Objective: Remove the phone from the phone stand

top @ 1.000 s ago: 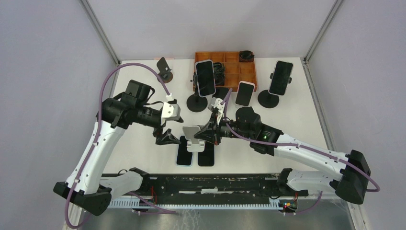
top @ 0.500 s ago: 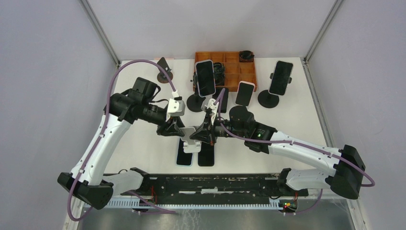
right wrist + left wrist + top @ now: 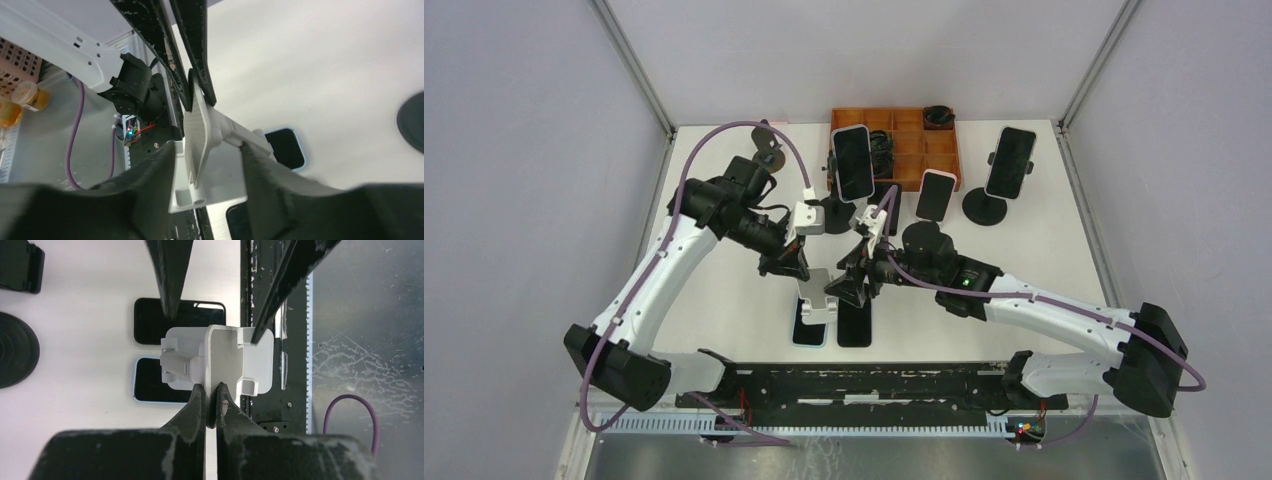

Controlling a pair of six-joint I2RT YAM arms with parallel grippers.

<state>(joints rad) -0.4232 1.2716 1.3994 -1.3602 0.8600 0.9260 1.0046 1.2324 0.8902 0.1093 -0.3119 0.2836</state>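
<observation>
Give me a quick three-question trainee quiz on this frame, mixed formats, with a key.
1. True or false: the white stand has a phone on it.
2. How many phones lie flat on the table beneath it? A one, B two, C three.
3. Whose fingers pinch the stand's upright plate in the left wrist view?

Key: 1 false. 2 B, the black phone and the blue-edged phone. 3 the left gripper.
</observation>
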